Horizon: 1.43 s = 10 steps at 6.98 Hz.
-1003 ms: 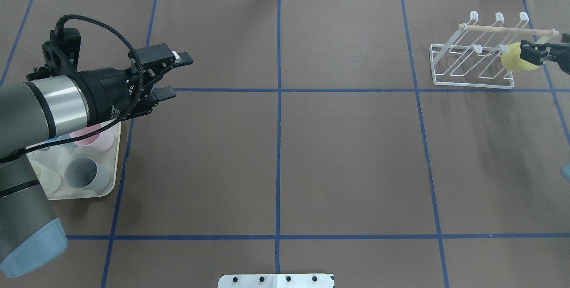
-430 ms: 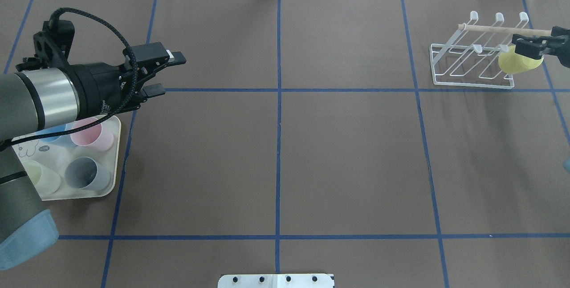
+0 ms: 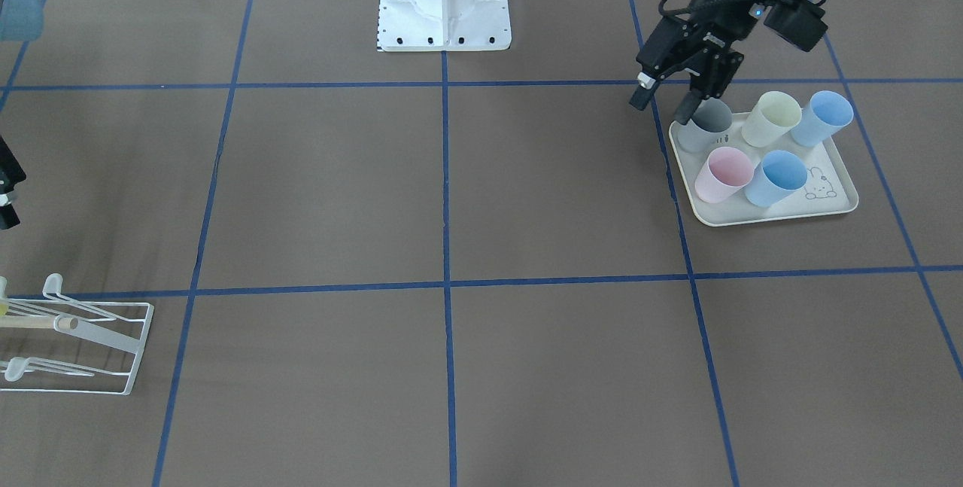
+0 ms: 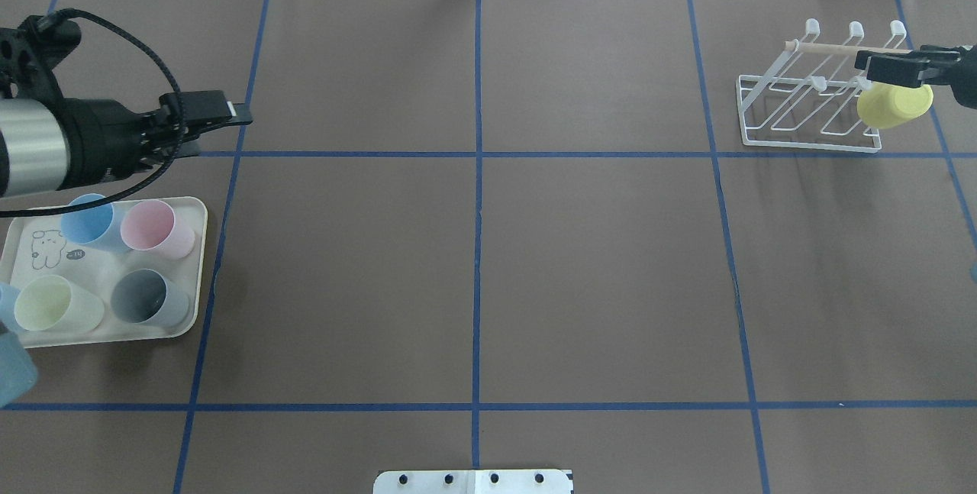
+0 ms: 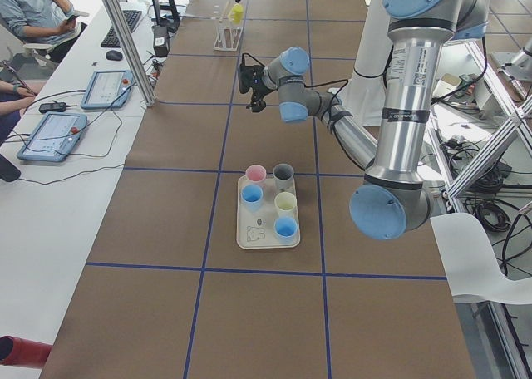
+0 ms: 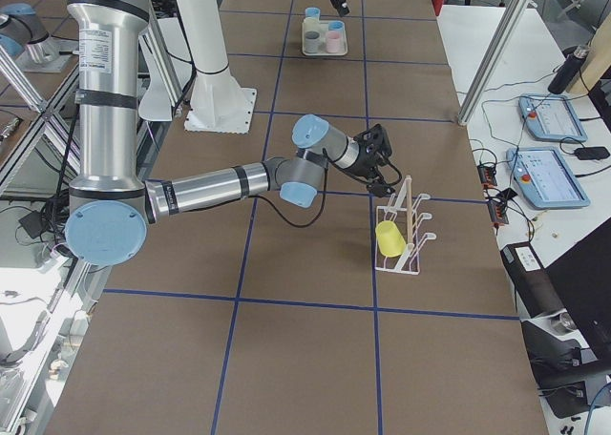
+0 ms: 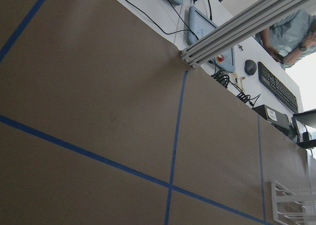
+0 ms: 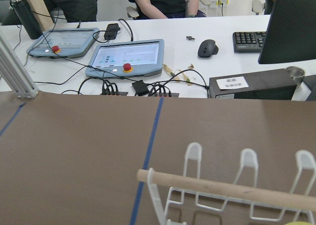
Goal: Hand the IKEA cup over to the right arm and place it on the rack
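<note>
The yellow IKEA cup (image 4: pixel 894 107) hangs tilted on the near right prong of the white wire rack (image 4: pixel 794 116), under its wooden dowel. In the right side view the cup (image 6: pixel 389 238) sits on the rack (image 6: pixel 409 227), apart from the gripper. My right gripper (image 4: pixel 881 71) hovers just above cup and dowel, open and holding nothing. My left gripper (image 3: pixel 663 102) is far off at the other end, open and empty, high above the table. In the overhead view the left gripper (image 4: pixel 221 127) is seen edge-on.
A cream tray (image 4: pixel 195 288) with a rabbit drawing holds several pastel cups at the left. The robot's white base (image 3: pixel 444 20) stands at the table's near middle. Monitors, tablets and seated people are beyond the far edge.
My right gripper has let go of the yellow cup and moved up and back; the cup stays on the rack. The left arm has drawn back toward the left edge, uncovering the tray.
</note>
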Each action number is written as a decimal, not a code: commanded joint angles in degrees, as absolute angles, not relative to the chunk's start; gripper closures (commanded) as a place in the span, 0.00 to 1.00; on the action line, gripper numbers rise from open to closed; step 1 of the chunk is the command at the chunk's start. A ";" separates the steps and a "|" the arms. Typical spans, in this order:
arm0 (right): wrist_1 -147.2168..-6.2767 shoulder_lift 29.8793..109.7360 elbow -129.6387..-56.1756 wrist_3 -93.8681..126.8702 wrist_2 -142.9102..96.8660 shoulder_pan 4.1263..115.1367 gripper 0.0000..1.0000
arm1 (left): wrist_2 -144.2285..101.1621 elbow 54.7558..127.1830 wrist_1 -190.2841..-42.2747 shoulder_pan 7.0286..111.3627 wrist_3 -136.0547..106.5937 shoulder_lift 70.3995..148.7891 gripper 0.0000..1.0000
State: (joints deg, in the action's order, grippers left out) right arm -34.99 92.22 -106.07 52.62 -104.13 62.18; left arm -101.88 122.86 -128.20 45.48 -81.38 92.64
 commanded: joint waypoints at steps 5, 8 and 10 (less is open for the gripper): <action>-34.98 80.96 -107.23 83.47 -112.94 56.17 0.00 | -115.74 115.52 -124.80 55.28 -38.70 79.01 0.01; -34.98 80.86 -107.05 83.50 -112.76 54.67 0.00 | -117.68 109.26 -124.80 55.11 -31.20 79.36 0.01; -34.98 79.63 -106.79 84.11 -112.68 53.97 0.00 | -117.69 106.18 -125.42 54.85 -30.15 80.24 0.01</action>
